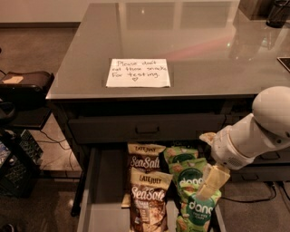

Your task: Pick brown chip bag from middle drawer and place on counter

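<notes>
The middle drawer (106, 199) is pulled open below the counter (204, 45). Two alike brown chip bags stand in it, one at the back (145, 162) and one in front (148, 201), both with "Sea Salt" script. Right of them are green "dang" pouches (189, 179). My gripper (210, 183) hangs from the white arm (253, 133) at the right. It is over the green pouches at the drawer's right side and to the right of the brown bags. It holds nothing that I can see.
A white handwritten note (138, 72) lies on the counter. A shut shallow drawer front (147, 129) sits above the open drawer. A black crate (16, 167) and a dark low stand (25, 84) are at the left. A dark object (277, 12) stands at the counter's far right.
</notes>
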{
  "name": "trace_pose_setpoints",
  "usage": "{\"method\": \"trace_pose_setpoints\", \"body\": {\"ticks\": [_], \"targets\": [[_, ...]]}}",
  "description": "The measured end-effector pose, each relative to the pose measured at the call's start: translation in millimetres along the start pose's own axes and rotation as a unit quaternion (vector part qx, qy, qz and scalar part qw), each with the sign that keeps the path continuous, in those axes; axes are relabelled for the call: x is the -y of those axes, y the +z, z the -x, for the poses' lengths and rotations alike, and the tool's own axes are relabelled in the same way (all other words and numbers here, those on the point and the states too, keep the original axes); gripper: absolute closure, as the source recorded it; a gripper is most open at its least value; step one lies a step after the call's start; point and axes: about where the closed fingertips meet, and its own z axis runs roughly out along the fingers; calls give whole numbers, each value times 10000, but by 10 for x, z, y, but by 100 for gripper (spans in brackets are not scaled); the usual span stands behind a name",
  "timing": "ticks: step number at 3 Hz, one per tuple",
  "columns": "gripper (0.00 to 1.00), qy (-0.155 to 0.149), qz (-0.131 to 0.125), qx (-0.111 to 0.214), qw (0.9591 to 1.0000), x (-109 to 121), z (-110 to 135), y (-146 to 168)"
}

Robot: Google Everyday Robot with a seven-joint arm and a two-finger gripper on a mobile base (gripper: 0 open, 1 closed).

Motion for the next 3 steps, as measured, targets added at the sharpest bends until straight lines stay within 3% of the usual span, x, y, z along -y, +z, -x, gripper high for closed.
{"method": "trace_pose_setpoints", "body": {"ticks": [1, 2, 3], "targets": [[0, 0, 0, 0, 10000, 0, 0, 1], [0, -11, 36, 220, 9998, -95, 72, 306], [0, -156, 254, 655, 9974, -358, 239, 1054]]}}
